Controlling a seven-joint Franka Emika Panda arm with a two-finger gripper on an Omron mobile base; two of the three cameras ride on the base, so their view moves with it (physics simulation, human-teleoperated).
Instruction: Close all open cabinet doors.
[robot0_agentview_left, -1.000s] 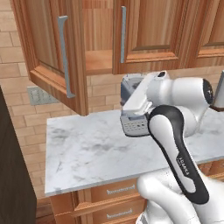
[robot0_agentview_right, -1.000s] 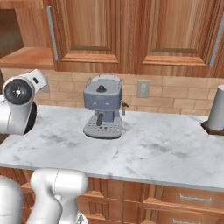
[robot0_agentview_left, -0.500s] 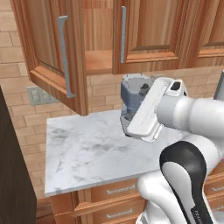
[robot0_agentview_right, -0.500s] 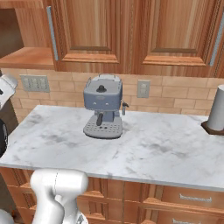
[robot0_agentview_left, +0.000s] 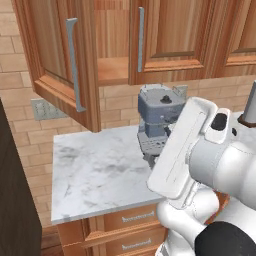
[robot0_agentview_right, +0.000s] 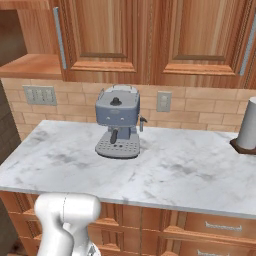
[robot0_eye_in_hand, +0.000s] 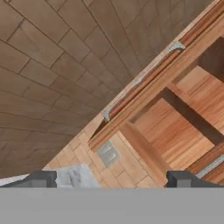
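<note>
Left base view: one cabinet door (robot0_agentview_left: 60, 60) swung wide open over the left end of the marble counter (robot0_agentview_left: 95, 170), edge-on toward the camera, bar handle (robot0_agentview_left: 74, 62) on its outer face, bare shelf (robot0_agentview_left: 112, 70) exposed behind it. Next door (robot0_agentview_left: 167, 35) to the right shut flush, likewise the one at the far right edge. Nothing closed on the open one yet, so, judging from this, the single remaining job in sight. White arm bulking large at lower right, in front of the grey coffee machine (robot0_agentview_left: 157, 117); a dark fingertip visible here, well below and right of the open door.

Right base view: two tall closed doors (robot0_agentview_right: 102, 35) above the coffee machine (robot0_agentview_right: 117, 127), another handle at the right border. Open cupboard interior and its shelf (robot0_agentview_right: 30, 65) at upper left (the swung door itself beyond the frame). Counter (robot0_agentview_right: 175, 170) otherwise undisturbed.

Hand view: rolled steeply, so the open door (robot0_eye_in_hand: 153, 87) runs as a diagonal band from lower left to upper right, seen almost edge-on, silver handle (robot0_eye_in_hand: 140, 76) along its upper side, cupboard interior (robot0_eye_in_hand: 179, 127) to the lower right, wall outlet (robot0_eye_in_hand: 107, 154) beneath. Gripper (robot0_eye_in_hand: 111, 179) with its two dark tips spread fully apart at the bottom, holding nothing. Door ahead of and above the tips, not touching, clearly apart still (an approach rather than contact).
</note>
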